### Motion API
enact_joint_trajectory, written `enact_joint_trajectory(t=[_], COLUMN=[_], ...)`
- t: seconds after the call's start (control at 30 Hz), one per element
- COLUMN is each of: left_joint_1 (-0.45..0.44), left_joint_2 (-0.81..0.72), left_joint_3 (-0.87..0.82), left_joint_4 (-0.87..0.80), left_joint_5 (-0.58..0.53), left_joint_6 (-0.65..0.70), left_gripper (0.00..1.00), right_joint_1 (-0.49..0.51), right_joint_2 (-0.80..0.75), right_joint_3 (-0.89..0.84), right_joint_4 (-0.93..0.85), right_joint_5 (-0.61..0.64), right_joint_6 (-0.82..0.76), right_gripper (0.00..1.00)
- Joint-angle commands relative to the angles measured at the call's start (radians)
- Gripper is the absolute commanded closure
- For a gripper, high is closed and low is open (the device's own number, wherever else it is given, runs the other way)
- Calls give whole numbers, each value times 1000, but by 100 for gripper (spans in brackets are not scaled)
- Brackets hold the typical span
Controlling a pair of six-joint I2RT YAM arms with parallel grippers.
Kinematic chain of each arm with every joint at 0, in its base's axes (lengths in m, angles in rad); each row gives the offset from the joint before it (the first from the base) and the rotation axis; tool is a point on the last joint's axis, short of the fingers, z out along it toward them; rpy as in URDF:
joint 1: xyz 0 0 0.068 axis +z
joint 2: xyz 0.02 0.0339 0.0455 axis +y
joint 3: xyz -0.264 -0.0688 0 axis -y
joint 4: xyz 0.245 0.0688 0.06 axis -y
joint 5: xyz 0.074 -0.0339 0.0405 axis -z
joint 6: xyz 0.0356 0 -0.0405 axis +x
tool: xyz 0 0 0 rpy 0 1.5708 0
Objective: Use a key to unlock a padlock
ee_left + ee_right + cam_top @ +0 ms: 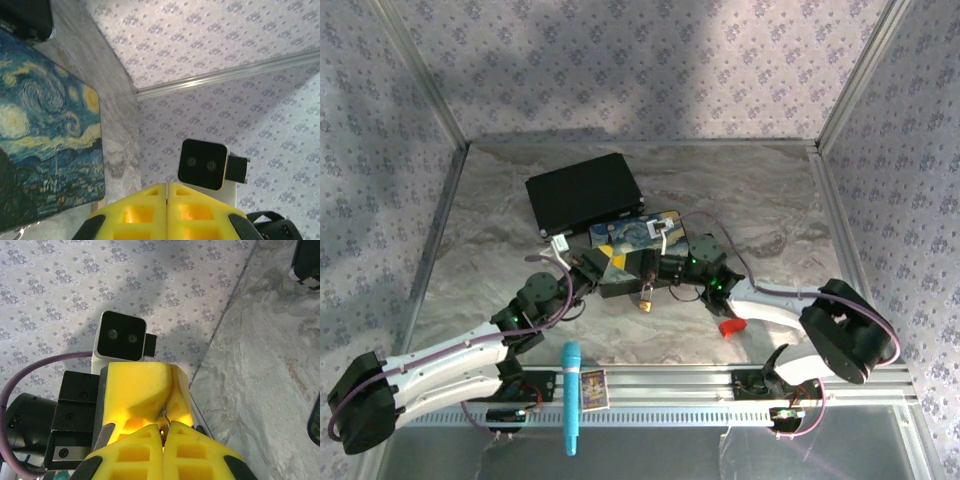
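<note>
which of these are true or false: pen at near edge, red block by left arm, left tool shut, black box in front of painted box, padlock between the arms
1. The blue pen lies at the near edge, by the arm bases. True.
2. The red block lies beside the left arm. False: it lies by the right arm.
3. The left tool is shut. True.
4. The black box is in front of the painted box. False: it lies behind it, farther from the arms.
5. The padlock is between the two arms, in front of the painted box. True.
</note>
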Motion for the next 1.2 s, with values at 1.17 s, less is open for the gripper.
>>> enact_joint_trajectory(t=[1.17], left_joint_1=[19], left_joint_2=[86], left_joint_3=[110], left_joint_4=[-188], left_joint_5=[85], left_joint_6=[19], left_gripper=[79], right_joint_1=[-41], right_joint_2=[-59], right_joint_3=[25], right_joint_4=[-245], right_joint_5=[-99], right_joint_6=[-88], right_gripper=[100])
